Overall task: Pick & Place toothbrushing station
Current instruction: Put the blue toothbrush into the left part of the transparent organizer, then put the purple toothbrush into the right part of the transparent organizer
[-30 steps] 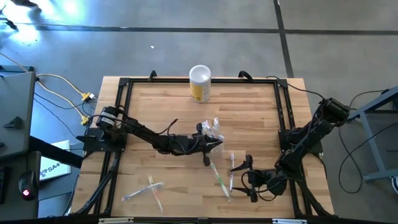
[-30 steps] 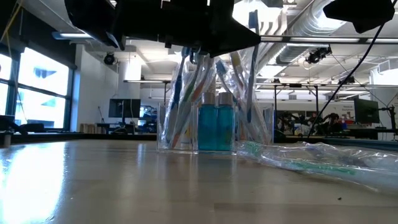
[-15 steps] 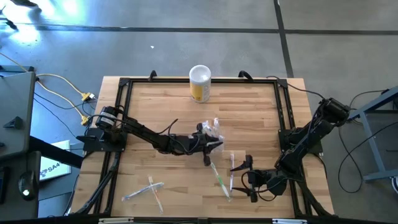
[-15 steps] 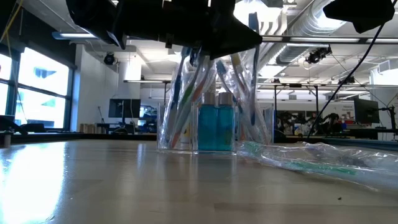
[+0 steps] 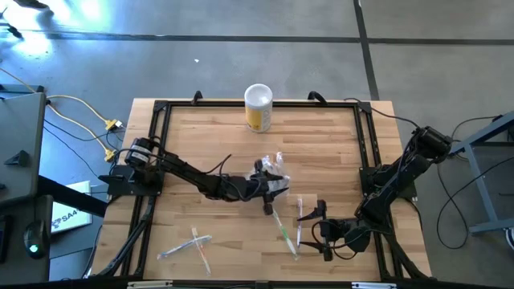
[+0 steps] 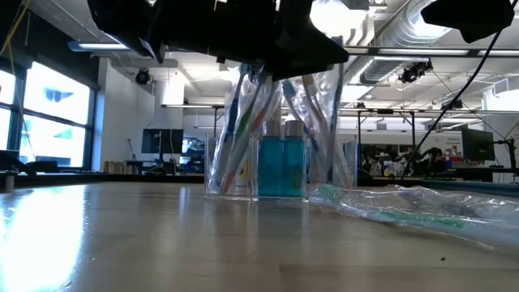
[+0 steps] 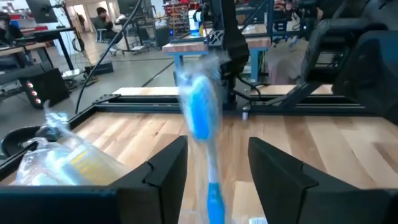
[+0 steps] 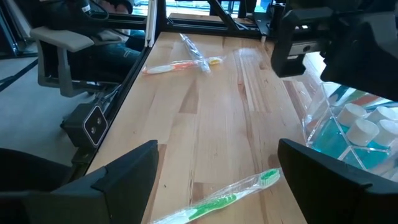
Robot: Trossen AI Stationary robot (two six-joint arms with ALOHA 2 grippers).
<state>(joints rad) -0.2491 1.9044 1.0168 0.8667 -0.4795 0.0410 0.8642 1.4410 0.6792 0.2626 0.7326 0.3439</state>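
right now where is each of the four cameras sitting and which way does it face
High view: above the table, looking straight down; both arms show, left gripper at the clear holder.
Low view: at tabletop height, looking level at the holder; an arm hangs dark above it.
Left wrist view: past open fingers at a blue toothbrush.
Right wrist view: between open fingers across the wood at a green toothbrush.
Shared: low and right wrist both catch the teal tubes.

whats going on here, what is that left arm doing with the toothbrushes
The left gripper is over the clear toothbrush holder mid-table, fingers apart with a blue toothbrush between them. The right gripper waits open near the front edge, by a wrapped green toothbrush. More wrapped brushes lie front left.
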